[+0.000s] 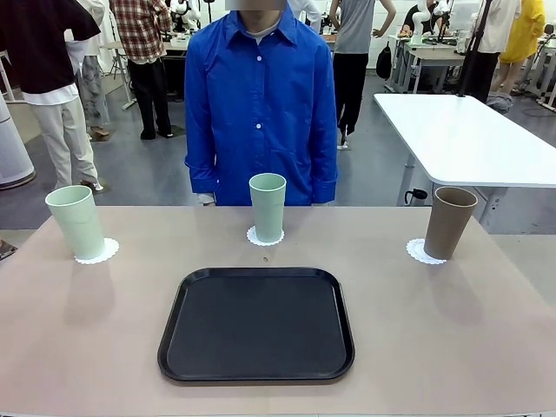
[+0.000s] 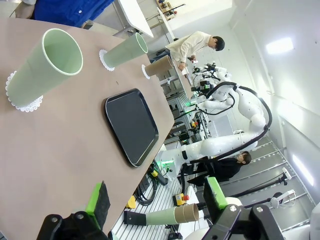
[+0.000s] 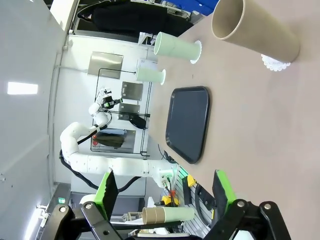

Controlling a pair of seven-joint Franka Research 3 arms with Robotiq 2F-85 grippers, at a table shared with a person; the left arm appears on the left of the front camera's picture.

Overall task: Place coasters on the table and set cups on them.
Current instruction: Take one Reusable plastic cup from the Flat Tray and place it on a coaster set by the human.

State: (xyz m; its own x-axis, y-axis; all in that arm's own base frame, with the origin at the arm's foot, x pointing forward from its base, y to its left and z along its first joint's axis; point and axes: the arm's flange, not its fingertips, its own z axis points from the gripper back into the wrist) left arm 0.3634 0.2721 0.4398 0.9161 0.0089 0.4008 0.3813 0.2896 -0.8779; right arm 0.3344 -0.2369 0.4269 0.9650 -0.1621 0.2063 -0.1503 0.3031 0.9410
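Black tray [image 1: 256,324] central on table [image 1: 486,347], three cups [image 1: 268,207] upright on coasters [image 1: 95,253]; grippers [image 2: 155,205] [image 3: 165,192] wide open, empty.

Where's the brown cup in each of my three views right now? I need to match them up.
Front view: brown cup upright on its coaster at the table's far right.
Left wrist view: upper middle, farthest of the three cups.
Right wrist view: top right, large, nearest the camera.
Shared landmark: the black tray.
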